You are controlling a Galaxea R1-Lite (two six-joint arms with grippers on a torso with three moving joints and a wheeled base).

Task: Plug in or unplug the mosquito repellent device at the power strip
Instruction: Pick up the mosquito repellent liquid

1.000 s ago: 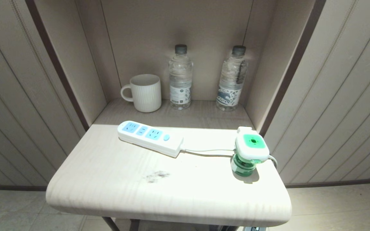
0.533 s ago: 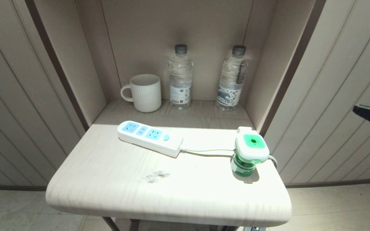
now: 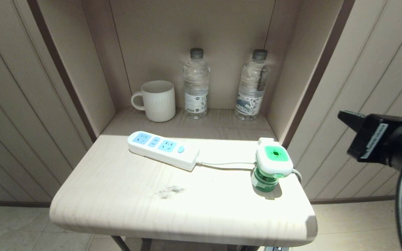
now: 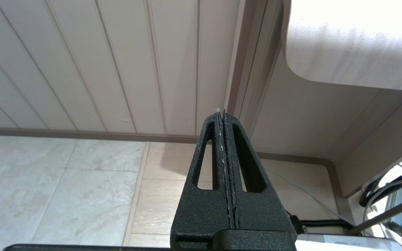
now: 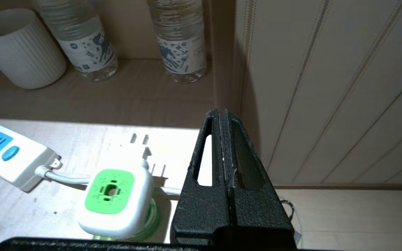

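Mosquito repellent device (image 3: pixel 273 164) standing upright at the right of centre in the head view, close to the right edge of the pale table (image 3: pixel 124 205), green patch facing up, green bottle underneath. Unplugged: prongs bare at its far side in the right wrist view (image 5: pixel 112 200), pointing toward the alcove, clear of any socket. Likely set there to be within easy reach of the right arm.

Power strip (image 3: pixel 162 149) lying flat at the left of centre, well apart from the device, all light-blue socket faces vacant and turned upward, so a plug-in looks like the job ahead. Its white cord (image 3: pixel 225 164) trailing rightward across the table, passing just beside the device's base and dropping over the table's right edge.

Further back, at the top middle of the head view, a ribbed white mug (image 3: pixel 157 100) and two water bottles (image 3: pixel 196 83) lined up against the alcove's rear wall, away from the working area.

Right gripper (image 3: pixel 342 116) at the middle right of the head view, beyond the table's edge and above the device's level, pointing leftward, nearly level, with the device left of the fingers in its own wrist view (image 5: pixel 223 116). Jaws pressed fully together, gripping nothing; needing to part before any grasp of the white head.

Left gripper (image 4: pixel 221 113) parked low beside the table, below its edge, pointed at the floor and wall panel. Jaws likewise closed, with nothing between them.
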